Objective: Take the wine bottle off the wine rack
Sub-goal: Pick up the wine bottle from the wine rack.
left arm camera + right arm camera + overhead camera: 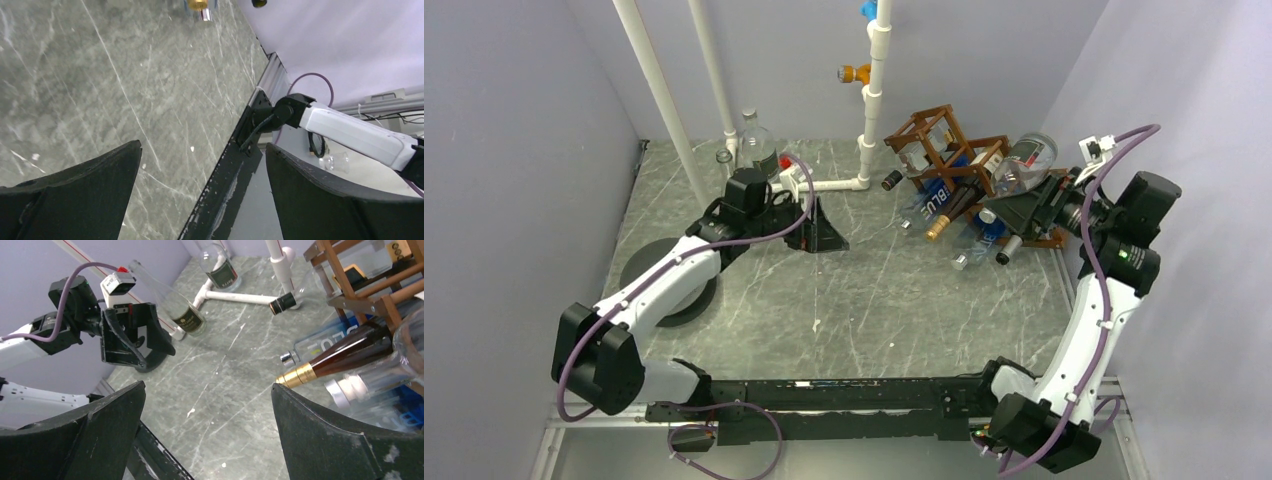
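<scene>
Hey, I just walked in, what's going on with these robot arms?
Nothing has been lifted yet. The right gripper is open and empty beside the wooden wine rack at the far right of the table. It faces a brown wine bottle with a gold neck that sticks out of the rack. The left gripper is open and empty too, over the middle of the table.
</scene>
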### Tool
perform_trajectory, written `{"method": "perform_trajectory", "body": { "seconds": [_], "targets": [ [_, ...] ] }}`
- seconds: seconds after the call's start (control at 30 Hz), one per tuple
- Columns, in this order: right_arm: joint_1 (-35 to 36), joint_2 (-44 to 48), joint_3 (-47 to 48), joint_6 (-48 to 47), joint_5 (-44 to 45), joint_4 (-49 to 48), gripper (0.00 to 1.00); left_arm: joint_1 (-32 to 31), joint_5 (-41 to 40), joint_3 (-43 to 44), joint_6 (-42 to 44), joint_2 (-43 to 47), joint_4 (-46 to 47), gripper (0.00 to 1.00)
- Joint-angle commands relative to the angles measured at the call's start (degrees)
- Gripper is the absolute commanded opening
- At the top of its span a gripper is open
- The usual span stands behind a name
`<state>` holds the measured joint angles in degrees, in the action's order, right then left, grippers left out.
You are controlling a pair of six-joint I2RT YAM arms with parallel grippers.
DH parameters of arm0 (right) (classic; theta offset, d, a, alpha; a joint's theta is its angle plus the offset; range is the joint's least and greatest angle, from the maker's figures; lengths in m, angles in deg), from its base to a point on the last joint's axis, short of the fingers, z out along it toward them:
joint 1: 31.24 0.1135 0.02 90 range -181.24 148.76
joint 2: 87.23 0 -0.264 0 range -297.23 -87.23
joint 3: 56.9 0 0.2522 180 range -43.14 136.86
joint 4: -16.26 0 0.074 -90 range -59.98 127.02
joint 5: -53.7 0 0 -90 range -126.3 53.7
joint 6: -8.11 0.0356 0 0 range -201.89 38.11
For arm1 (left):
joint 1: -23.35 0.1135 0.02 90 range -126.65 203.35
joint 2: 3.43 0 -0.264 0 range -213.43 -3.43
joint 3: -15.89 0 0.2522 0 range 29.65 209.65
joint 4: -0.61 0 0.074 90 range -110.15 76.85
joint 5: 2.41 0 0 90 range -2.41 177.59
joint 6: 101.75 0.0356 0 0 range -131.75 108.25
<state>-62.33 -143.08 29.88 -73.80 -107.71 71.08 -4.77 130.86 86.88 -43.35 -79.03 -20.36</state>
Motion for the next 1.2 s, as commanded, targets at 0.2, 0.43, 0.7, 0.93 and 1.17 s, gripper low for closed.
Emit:
{"method": "perform_trajectory", "body": {
  "seconds": [0.2,0.43,0.7,0.93,1.17],
  "targets": [
    [-0.20,-0.17,3.98,3.57,2.32,0.41,1.00,-0.61,-1.55,5.73,9.59,-1.00,-6.33,0.99],
    [-0.20,-1.27,8.60,0.67,8.20,10.40,1.00,-0.62,-3.35,7.54,18.08,0.43,-14.87,1.00],
    [-5.61,-2.12,6.50,0.83,12.02,10.84,1.00,-0.58,-4.99,0.68,16.74,7.93,-10.24,0.99],
    [-6.17,-2.49,1.32,-0.49,15.44,11.08,1.00,-0.35,-7.38,2.18,16.73,7.67,-13.94,0.99],
    [-6.01,-2.87,-4.06,6.70,15.41,6.44,1.00,-0.27,-3.58,0.72,17.04,9.94,-11.52,1.00]
  ]
}}
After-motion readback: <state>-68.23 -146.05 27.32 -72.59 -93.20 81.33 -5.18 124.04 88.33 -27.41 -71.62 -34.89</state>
